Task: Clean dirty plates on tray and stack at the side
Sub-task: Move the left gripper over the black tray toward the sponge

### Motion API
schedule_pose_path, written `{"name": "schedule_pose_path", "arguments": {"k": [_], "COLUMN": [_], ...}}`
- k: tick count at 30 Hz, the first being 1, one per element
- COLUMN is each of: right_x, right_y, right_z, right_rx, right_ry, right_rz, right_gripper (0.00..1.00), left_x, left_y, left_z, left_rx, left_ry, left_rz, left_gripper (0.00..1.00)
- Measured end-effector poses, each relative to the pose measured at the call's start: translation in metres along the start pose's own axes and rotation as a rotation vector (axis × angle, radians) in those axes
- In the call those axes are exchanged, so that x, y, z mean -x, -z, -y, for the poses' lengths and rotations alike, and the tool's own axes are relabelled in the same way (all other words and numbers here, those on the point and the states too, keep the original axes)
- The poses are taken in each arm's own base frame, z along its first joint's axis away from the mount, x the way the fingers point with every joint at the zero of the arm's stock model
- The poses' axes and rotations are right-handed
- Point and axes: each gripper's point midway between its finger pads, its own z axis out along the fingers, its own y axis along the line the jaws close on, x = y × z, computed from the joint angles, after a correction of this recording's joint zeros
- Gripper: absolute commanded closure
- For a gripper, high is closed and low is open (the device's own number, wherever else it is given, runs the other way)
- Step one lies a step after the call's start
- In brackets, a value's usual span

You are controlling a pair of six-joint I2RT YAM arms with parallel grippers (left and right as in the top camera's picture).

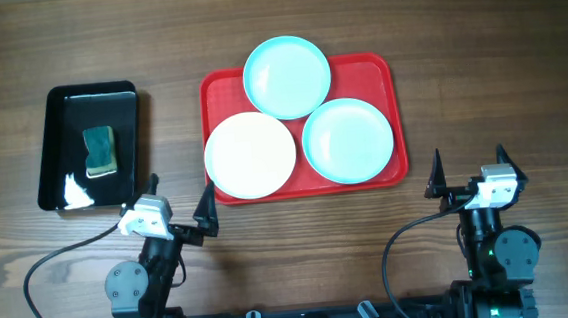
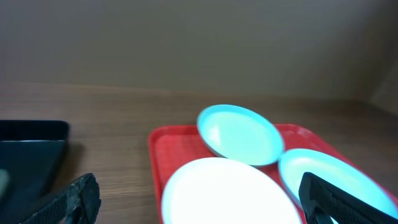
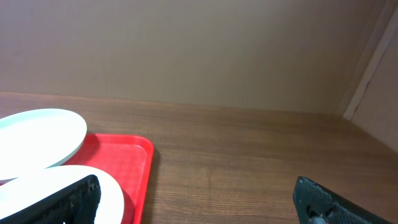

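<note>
The red tray (image 1: 209,94) lies at the table's middle back and carries three plates. One turquoise plate (image 1: 286,77) overlaps the tray's far rim. The white plate (image 1: 250,154) is at front left and the second turquoise plate (image 1: 348,139) at front right. My left gripper (image 1: 179,193) is open and empty, just in front of the tray's front-left corner. In the left wrist view (image 2: 202,200) the white plate (image 2: 224,186) lies ahead between its fingers. My right gripper (image 1: 469,166) is open and empty, off the tray's front-right corner; its wrist view (image 3: 196,199) shows the tray's corner (image 3: 134,162).
A glossy black tray (image 1: 60,104) stands at the left and holds a green-and-yellow sponge (image 1: 101,152), with a white glare of light on its floor. It also shows at the left edge of the left wrist view (image 2: 31,149). Bare wood lies to the right of the red tray.
</note>
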Motion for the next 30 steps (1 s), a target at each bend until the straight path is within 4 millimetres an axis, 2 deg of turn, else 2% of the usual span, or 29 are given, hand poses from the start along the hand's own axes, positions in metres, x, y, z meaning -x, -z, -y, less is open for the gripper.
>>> {"name": "schedule_pose_path", "arguments": {"k": [7, 24, 30], "right_x": [0.0, 0.0, 0.0], "right_y": [0.0, 0.0, 0.0], "right_z": [0.0, 0.0, 0.0], "right_rx": [0.0, 0.0, 0.0], "right_ry": [0.0, 0.0, 0.0], "right_rz": [0.0, 0.0, 0.0], "right_gripper": [0.0, 0.0, 0.0], "left_x": [-0.002, -0.002, -0.003], "left_y": [0.0, 0.0, 0.003], "left_z": [0.01, 0.012, 0.029], "left_rx": [-0.055, -0.068, -0.17], "left_ry": [0.022, 0.028, 0.158], "left_rz": [-0.01, -0.012, -0.037], "left_gripper": [0.0, 0.0, 0.0]}}
